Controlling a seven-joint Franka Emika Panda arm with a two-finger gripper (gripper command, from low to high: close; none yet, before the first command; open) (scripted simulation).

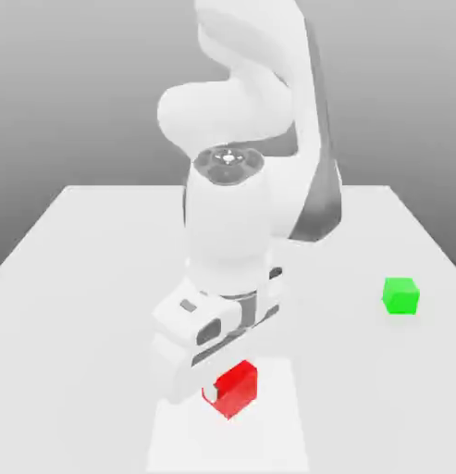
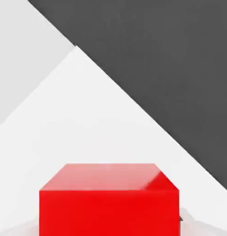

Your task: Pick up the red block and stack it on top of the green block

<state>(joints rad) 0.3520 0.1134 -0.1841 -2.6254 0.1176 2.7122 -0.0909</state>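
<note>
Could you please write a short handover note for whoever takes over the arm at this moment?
Gripper: down at the red block, its fingers closed in on the block's sides.
Red block: between the fingers, over the bright white patch of the table; I cannot tell whether it is lifted at all.
Green block: on the table, toward the exterior view's right, nothing on top.
Done: the gripper has reached the red block and closed on it.
Left: lift it, carry it across, set it on the green block, release.
</note>
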